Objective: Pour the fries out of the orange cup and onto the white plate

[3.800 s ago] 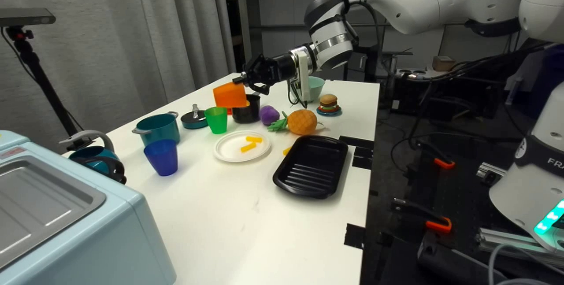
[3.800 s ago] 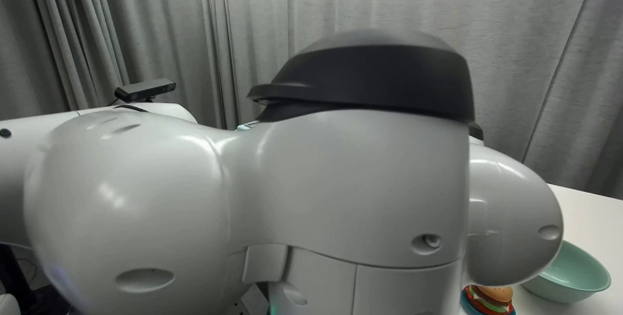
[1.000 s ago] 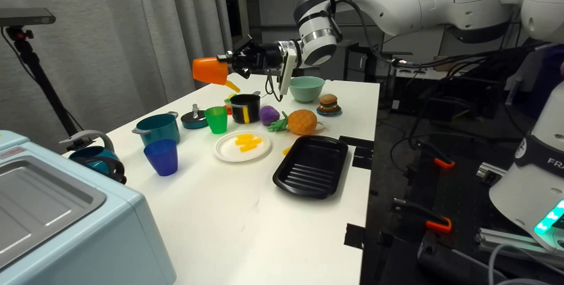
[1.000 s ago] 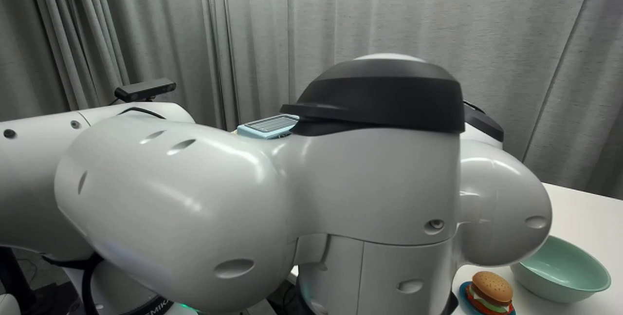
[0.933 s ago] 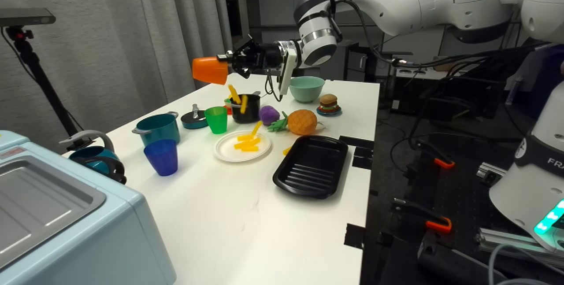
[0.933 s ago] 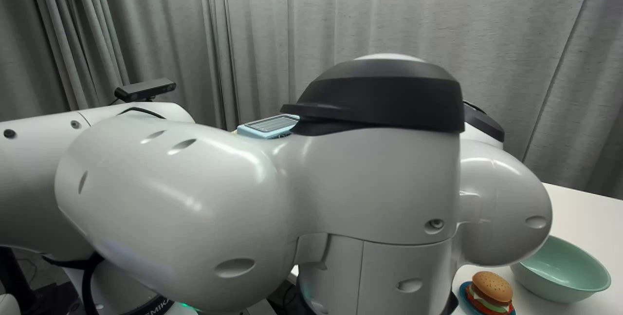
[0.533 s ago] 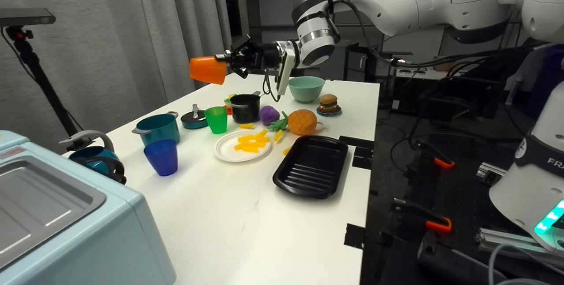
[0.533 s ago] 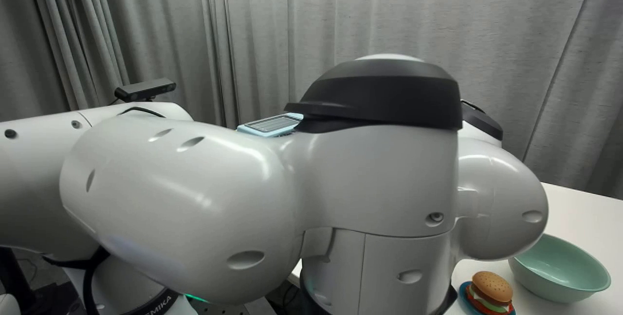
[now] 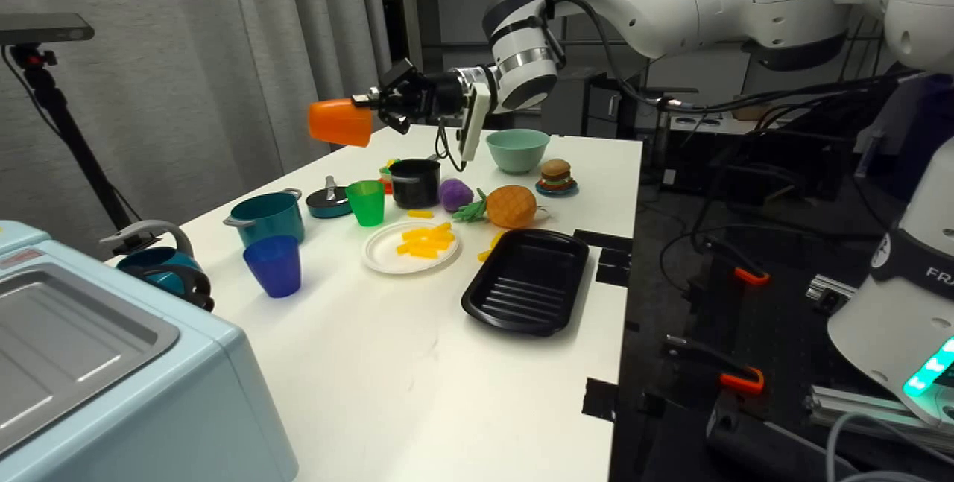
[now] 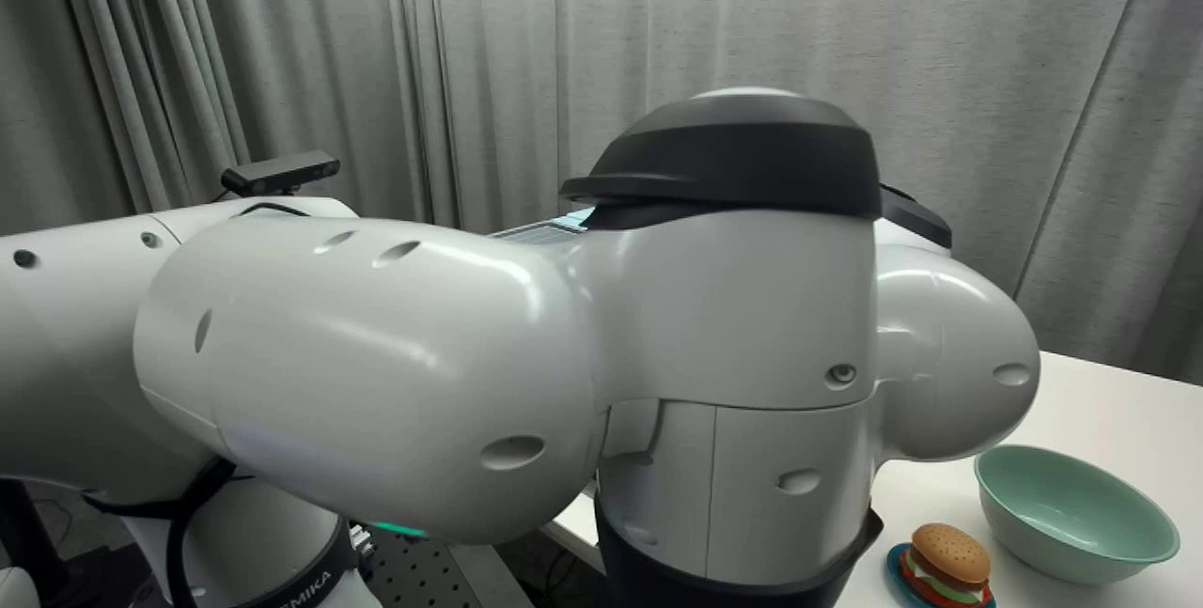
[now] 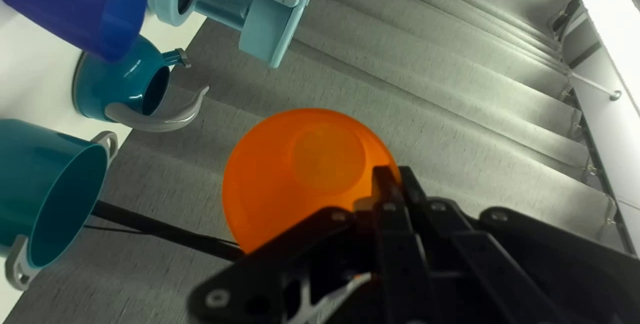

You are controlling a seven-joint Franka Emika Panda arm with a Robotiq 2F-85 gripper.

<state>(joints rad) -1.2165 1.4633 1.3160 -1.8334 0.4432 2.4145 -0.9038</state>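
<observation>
End effector (image 9: 363, 100) clamped narrow on the rim of the orange cup (image 9: 339, 123), which is held aloft on its side, mouth facing the gripper and dipped a touch. Wrist view peers straight in: no fries to be spotted in there! Plenty on the plate (image 9: 381, 252), though, a loose heap of fries (image 9: 425, 246), with one stray (image 9: 420, 214) between plate and black pot (image 9: 416, 184), and more strays (image 9: 485, 254) by the tray (image 9: 528, 281); touching it or not, can't tell.

So it's the pour in hand, and it looks as good as finished. Next move, I'd say: swing the cup upright, then stand it somewhere. Room? Widest stretch of desk (image 9: 402, 370) runs between oven (image 9: 179, 363) and tray. Mind the blue cup (image 9: 276, 267) and green cup (image 9: 367, 205) on any way down. Tray sits near the desk's robot-side edge, so little to spare there. And the far edge? Curtain (image 11: 425, 98) fills the wrist view behind the orange cup; whether desk lies beneath, can't call it.
</observation>
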